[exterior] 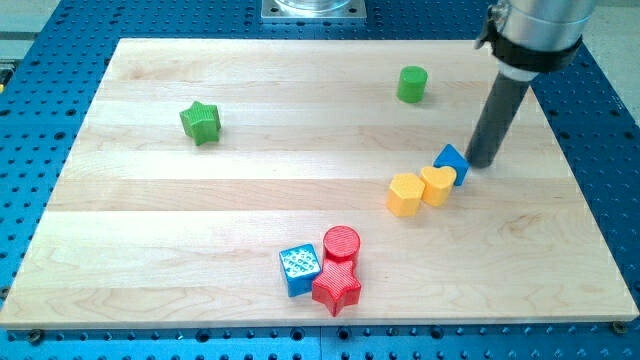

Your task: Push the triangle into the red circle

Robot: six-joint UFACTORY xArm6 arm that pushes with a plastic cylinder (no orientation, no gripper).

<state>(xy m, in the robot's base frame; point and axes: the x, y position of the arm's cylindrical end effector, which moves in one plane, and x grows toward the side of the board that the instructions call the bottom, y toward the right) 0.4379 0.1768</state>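
The blue triangle [452, 161] lies at the view's right middle, touching a yellow heart [438, 185]. A yellow hexagon [405, 194] sits against the heart's left side. The red circle [341, 243] stands low in the centre, touching a red star [337, 289] below it and a blue cube [300, 269] at its left. My tip [480, 163] is just to the right of the blue triangle, about touching it. The rod rises up and to the right from there.
A green star [200, 122] lies at the upper left. A green cylinder [411, 84] stands at the upper centre-right. The wooden board [150, 230] ends on a blue perforated table on all sides.
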